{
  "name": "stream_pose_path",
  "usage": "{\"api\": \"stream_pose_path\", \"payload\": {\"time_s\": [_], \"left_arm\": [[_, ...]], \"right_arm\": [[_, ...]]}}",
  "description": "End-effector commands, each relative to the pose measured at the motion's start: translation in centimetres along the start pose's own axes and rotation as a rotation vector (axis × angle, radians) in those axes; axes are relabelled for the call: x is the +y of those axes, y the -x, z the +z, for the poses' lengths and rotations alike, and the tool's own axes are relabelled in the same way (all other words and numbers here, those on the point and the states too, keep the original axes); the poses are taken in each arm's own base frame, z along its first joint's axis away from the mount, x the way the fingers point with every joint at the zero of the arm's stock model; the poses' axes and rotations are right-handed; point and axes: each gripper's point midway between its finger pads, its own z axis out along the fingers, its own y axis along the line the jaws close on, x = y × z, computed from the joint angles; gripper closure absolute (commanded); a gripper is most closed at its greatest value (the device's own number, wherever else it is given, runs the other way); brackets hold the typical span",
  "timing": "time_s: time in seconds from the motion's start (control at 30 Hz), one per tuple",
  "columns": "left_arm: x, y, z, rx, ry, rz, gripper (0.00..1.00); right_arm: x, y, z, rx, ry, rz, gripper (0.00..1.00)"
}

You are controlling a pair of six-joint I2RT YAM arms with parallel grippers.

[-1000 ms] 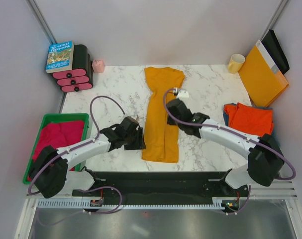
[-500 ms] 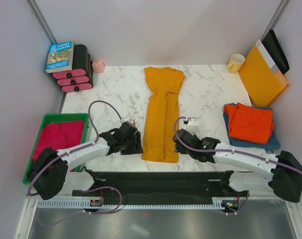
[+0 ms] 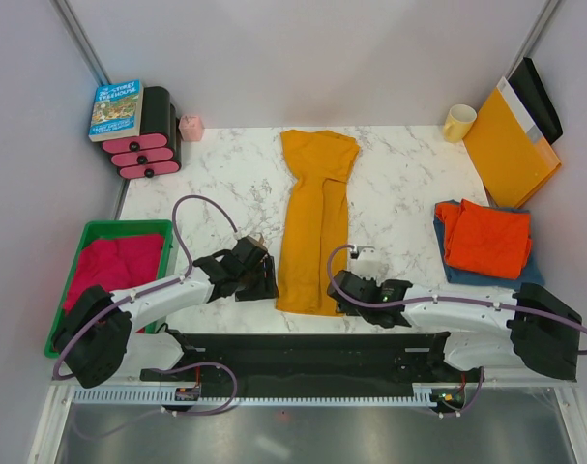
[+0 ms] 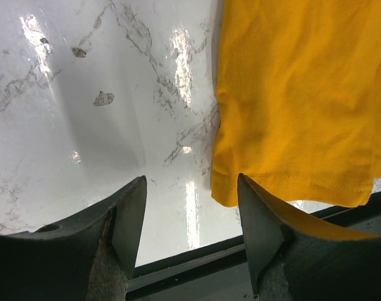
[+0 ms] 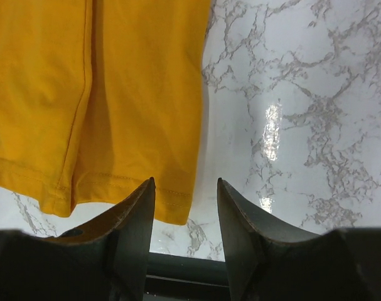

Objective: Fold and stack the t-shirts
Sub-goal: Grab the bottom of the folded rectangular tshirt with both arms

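Observation:
A mustard-yellow t-shirt [image 3: 315, 222] lies in the middle of the table, folded lengthwise into a long strip with its hem at the near edge. My left gripper [image 3: 262, 280] is open at the hem's left corner. In the left wrist view that corner of the shirt [image 4: 290, 94] sits just ahead of the gripper [image 4: 190, 182], by the right finger. My right gripper [image 3: 339, 290] is open at the hem's right corner. The right wrist view shows the shirt [image 5: 115, 94] corner between the gripper's [image 5: 185, 182] fingertips. A folded orange-red t-shirt [image 3: 486, 237] rests on a blue one [image 3: 486, 280] at the right.
A green bin [image 3: 124, 225] holding red cloth sits off the table's left edge. At the back stand a book [image 3: 116, 108] on a black-and-pink stack, a small pink cup [image 3: 190, 127], a yellow mug [image 3: 458, 122] and an orange envelope [image 3: 511, 150]. A black rail [image 3: 303, 348] borders the near edge.
My right gripper has come down from above mid-shirt, opened and swung back to the hem's right corner. The left gripper has edged nearer the hem's left corner and opened a little wider.

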Motion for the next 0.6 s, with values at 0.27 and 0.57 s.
{"api": "stream_pose_path", "payload": {"time_s": [0.27, 0.57], "left_arm": [[-1.4, 1.7, -0.1, -0.044, -0.020, 0.000, 0.34], [-2.8, 3.4, -0.2, -0.076, -0.037, 0.006, 0.33]], "right_arm": [[-0.6, -3.6, 1.0, 0.064, -0.022, 0.036, 0.52], [-0.9, -4.6, 1.0, 0.090, -0.043, 0.023, 0.52]]}}
